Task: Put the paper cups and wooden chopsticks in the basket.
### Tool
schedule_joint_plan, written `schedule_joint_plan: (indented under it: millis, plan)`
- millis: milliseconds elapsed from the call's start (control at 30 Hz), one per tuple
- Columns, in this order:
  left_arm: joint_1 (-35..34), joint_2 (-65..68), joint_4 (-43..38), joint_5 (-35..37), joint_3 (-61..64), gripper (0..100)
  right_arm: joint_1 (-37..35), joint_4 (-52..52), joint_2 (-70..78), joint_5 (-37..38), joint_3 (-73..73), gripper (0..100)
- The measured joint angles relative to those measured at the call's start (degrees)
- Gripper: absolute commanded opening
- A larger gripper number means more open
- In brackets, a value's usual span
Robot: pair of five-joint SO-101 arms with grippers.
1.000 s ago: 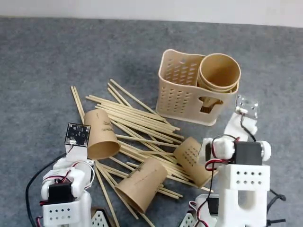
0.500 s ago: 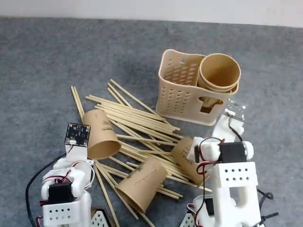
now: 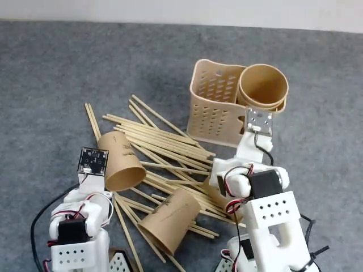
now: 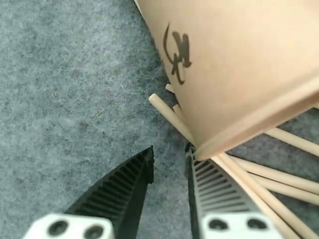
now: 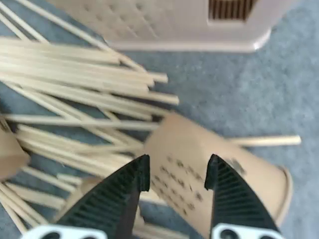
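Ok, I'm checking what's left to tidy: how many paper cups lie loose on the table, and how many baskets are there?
Loose paper cups: 3, namely the left cup, the middle cup and the right cup
Basket: 1
Total: 4

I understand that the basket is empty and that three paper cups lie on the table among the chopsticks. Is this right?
Not quite. The basket is not empty: the high view shows paper cups stacked inside it. The rest stands: three other cups lie among the chopsticks.
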Motion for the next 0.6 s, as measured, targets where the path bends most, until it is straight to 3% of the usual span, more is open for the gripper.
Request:
schedule_joint_plan:
  millis: [267, 600]
  plan:
    - [0.0, 0.0, 0.0, 0.0, 0.0, 12, 7.8, 14.2, 0.0, 0.0, -8.4, 18.8]
    - [0.0, 0.0, 0.0, 0.0, 0.0, 12, 18.6, 14.2, 0.0, 3.7, -0.1, 18.8]
